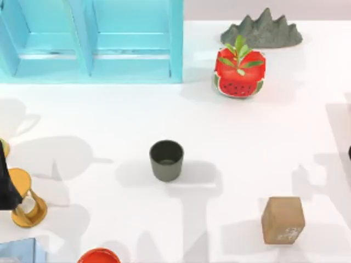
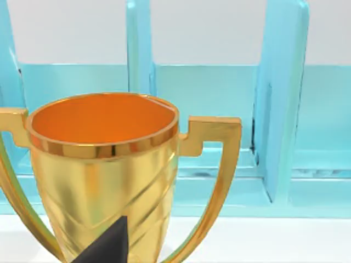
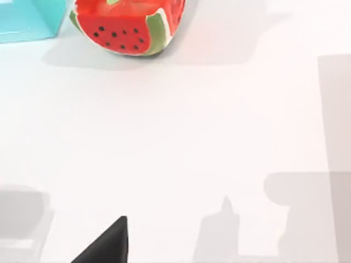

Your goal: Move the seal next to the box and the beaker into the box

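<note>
Your beaker [image 1: 166, 160] stood upright near the middle of the table [image 1: 109, 120], mouth up. It sat out on the open white surface, well apart from everything else. It was not in the box [image 1: 90, 41].

The box was light blue with upright dividers. It lay along the far edge, on the table's left half.

Your seal [image 1: 283, 220] sat toward the near right of the table. The face with whitish marks showed in the top view. It was well apart from the box and well to the right of the beaker.

Your left arm [image 1: 4, 181] was at the table's left edge. Its dark bulk overlapped a golden hourglass [image 1: 27, 197] in the top view. In the left wrist view the left gripper [image 2: 107, 246] showed as one dark wedge. A trophy's cup was close in front of it and the blue dividers stood behind. You could not tell from these views whether that tool was released or clenched. Nothing could be seen held in it.

Your right gripper [image 3: 107, 246] showed the same way, one dark wedge above bare white table. A watermelon-patterned pot [image 3: 126, 27] lay farther off, just beside a corner of the box. Its state could not be told either.

Other things noted:
- The watermelon pot held a green sprig, to the right of the box.
- A grey mountain-shaped rock [image 1: 263, 32] stood behind the pot, near the far edge.
- A red-orange rim [image 1: 98, 256] showed at the near edge.
- A pale blue piece [image 1: 19, 251] showed at the near left corner.
</note>
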Robot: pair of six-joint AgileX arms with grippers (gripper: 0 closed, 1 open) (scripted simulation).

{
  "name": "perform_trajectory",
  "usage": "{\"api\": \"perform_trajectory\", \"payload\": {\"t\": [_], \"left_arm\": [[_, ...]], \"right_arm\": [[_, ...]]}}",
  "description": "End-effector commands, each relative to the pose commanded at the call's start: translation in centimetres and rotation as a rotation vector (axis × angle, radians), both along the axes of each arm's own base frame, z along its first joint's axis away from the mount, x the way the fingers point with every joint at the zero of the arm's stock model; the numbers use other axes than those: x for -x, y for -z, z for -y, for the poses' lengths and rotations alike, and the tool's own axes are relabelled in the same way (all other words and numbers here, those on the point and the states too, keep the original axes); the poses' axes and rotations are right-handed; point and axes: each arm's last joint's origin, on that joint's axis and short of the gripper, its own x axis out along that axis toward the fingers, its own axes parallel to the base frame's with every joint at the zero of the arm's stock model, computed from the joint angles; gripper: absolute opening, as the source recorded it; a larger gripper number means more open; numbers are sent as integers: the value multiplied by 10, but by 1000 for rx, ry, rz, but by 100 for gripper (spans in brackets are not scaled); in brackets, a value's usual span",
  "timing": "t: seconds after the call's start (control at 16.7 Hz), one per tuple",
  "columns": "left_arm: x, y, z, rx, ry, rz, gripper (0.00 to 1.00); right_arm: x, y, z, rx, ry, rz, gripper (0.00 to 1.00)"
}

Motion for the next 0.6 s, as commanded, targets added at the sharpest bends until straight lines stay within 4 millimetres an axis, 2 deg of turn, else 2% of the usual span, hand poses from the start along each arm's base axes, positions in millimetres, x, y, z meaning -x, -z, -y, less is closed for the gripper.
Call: {"api": "perform_trajectory", "payload": {"t": [0.24,0.42,0.6], "left_arm": [[0,0,0,0,0,0,100],[0,0,0,0,0,0,100],[0,0,0,0,0,0,100]], "right_arm": [[-39,-12,-36,28,-43,-402,100],[-67,-7,-71,96,-40,-669,100],[-85,2,-104,174,-22,-863,100]]}}
